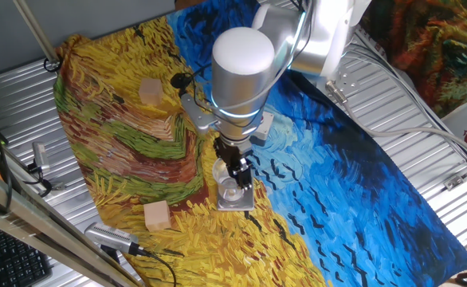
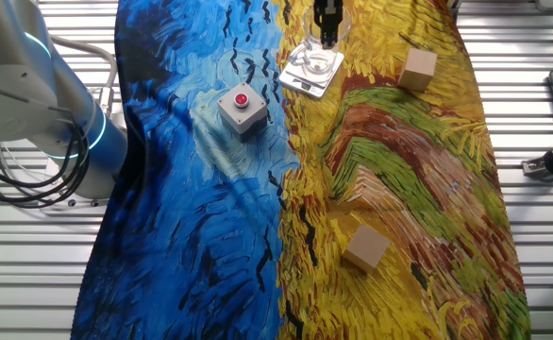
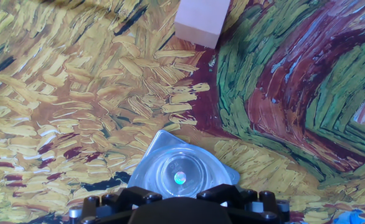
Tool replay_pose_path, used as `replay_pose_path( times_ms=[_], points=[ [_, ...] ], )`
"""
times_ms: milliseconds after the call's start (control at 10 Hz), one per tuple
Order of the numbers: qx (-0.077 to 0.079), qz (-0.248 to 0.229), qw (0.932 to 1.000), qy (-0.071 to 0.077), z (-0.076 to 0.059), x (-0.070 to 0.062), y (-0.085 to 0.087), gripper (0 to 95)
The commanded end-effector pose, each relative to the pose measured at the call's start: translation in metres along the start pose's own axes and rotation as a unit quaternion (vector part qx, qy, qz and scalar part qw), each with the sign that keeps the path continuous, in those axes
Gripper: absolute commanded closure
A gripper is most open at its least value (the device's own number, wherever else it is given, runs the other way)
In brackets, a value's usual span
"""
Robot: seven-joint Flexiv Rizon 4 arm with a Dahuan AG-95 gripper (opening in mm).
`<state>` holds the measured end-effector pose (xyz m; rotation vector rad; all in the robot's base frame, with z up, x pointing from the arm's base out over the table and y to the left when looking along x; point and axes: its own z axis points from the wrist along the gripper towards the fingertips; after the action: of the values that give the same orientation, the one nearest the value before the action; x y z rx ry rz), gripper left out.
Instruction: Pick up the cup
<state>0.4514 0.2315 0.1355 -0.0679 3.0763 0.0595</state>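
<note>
The cup [image 1: 228, 186] is a small clear tumbler standing over a flat square grey digital scale [image 1: 245, 205] on the painted cloth. My gripper [image 1: 238, 174] hangs well above it, wide open, and is not holding the cup. In the hand view the cup [image 3: 179, 175] shows as a clear ring centred over the scale [image 3: 146, 169], between my fingertips [image 3: 146, 196] at the bottom edge. In the other fixed view my gripper [image 2: 326, 28] is above the cup [image 2: 338, 36] and the scale [image 2: 300, 77]. I cannot tell whether the cup's base touches the scale.
Wooden cubes lie on the cloth: one far left [image 1: 150, 91] and one near the front [image 1: 157, 215], ahead of the hand [image 3: 201, 22]. A grey box with a red button [image 2: 242, 107] sits beside the scale. Cables and clamps line the metal table edges.
</note>
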Motion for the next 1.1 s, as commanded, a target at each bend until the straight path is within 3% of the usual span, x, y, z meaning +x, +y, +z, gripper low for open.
replay_pose_path(
  times_ms=[100,1100],
  points=[
    [0.001,0.000,1.0000,-0.004,-0.001,0.001,0.000,95.0],
    [0.006,0.003,0.9998,-0.017,-0.019,0.003,0.000,95.0]
  ],
)
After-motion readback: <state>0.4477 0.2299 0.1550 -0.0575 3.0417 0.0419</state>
